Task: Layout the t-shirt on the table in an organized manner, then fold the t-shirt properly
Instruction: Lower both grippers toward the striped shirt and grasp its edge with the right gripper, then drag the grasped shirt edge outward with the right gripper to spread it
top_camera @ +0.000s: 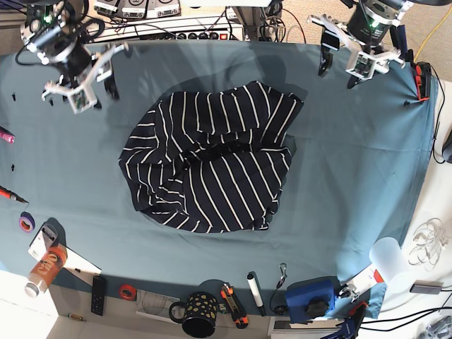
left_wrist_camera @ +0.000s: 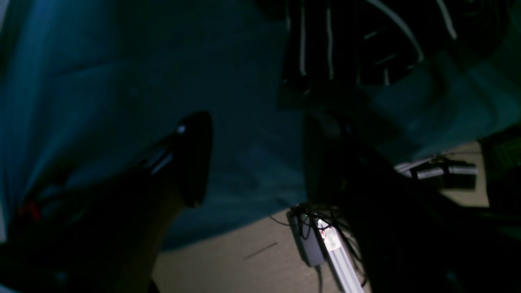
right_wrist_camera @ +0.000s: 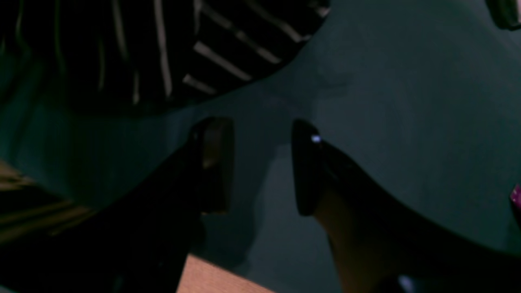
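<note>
Looking down the left wrist camera, the left claw (left_wrist_camera: 256,162) stands with its two dark, glossy fingers apart and nothing between them, above the teal cloth of the bench (left_wrist_camera: 101,81). A rumpled edge of the t-shirt (left_wrist_camera: 346,44), near-black with thin white stripes, lies beyond the fingertips. Past the cloth's edge shows a tan floor with a cabled grey box (left_wrist_camera: 309,240).

From the right wrist camera, the right claw (right_wrist_camera: 260,167) also gapes empty, its blunt pads separated over smooth teal cloth. The striped shirt fills the upper left corner, apart from the claw.

In the base view the t-shirt (top_camera: 212,162) sits crumpled mid-bench (top_camera: 353,176), a soft lumpy mound with folds bending its stripes. Both claws hover near the far edge, well apart from it. Along the near edge lie a spotted black mug (top_camera: 198,314), a marker (top_camera: 254,292) and a blue pouch (top_camera: 311,299).
</note>
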`<state>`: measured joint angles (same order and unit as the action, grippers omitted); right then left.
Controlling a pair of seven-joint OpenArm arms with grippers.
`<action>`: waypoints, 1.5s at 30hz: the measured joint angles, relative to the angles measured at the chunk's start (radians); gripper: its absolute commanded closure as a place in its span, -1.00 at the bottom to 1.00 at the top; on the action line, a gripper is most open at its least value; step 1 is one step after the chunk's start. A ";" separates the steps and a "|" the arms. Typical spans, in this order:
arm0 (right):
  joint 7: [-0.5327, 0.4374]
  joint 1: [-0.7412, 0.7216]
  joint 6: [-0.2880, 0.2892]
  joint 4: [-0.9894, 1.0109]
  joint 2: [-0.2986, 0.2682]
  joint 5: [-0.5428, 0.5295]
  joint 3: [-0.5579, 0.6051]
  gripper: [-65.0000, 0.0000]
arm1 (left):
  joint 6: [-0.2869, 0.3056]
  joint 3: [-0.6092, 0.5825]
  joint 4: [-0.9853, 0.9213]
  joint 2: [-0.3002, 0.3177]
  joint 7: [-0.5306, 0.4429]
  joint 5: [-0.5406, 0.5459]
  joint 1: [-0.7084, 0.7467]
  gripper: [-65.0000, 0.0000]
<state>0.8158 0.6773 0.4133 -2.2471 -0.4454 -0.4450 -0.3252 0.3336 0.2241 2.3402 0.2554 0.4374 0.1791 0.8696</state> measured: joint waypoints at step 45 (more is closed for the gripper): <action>-0.030 -0.387 -0.268 0.275 0.192 0.540 0.667 1.00 | 0.112 -0.002 -0.024 0.039 -0.078 -0.168 -0.100 -0.08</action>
<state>0.7856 0.2905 0.1452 -1.9717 -0.2539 0.0948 0.3420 0.4454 0.2226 2.3165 0.2939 0.3595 0.0113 0.7700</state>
